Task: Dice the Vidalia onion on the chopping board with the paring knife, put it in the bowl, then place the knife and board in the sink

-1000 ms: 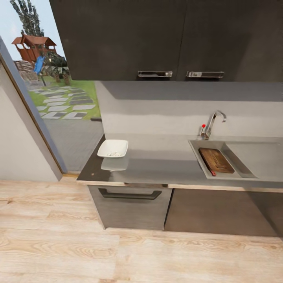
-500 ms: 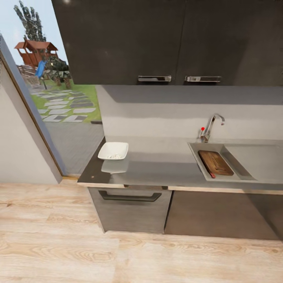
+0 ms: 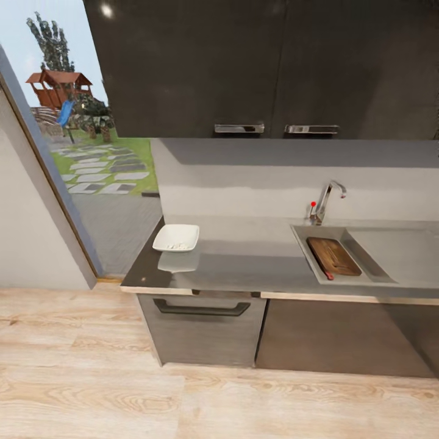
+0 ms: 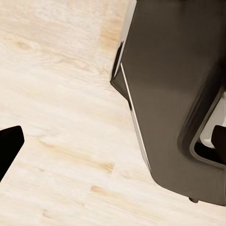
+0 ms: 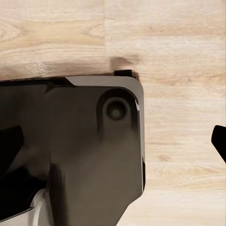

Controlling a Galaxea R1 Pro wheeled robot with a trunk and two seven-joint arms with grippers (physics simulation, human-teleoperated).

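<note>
Left gripper (image 4: 113,141): dark fingertips are seen at opposite edges of the left wrist view, spread wide, nothing held between them. Right gripper (image 5: 115,136): same picture in the right wrist view, fingertips far apart, released, empty. Both wrist cameras are pointed down at the wooden floor (image 5: 179,42) and the robot's own dark base (image 5: 75,136); no task item is near either gripper.

Progress, judged from the head view: task appears essentially done.
- Chopping board (image 3: 333,256) is lying inside the sink (image 3: 305,247) basin.
- A small red-tipped item at the board's near corner is taken to be the paring knife (image 3: 330,275); too small to confirm the blade, so this is a hedge.
- Bowl (image 3: 176,238) is sitting on the countertop (image 3: 244,262) near its left end, well apart from the sink; pale bits are visible inside, likely the diced onion.
- No whole onion is made out anywhere.

Nothing obvious is left beyond confirming that the knife is fully in the basin.

Orientation: the board's long axis is run from the tap (image 3: 326,201) side toward the counter's front edge, skewed slightly so the near end sits further right. The board is lying flat, grain along the long axis. The supposed knife is roughly in line with the board's left long edge.
</note>
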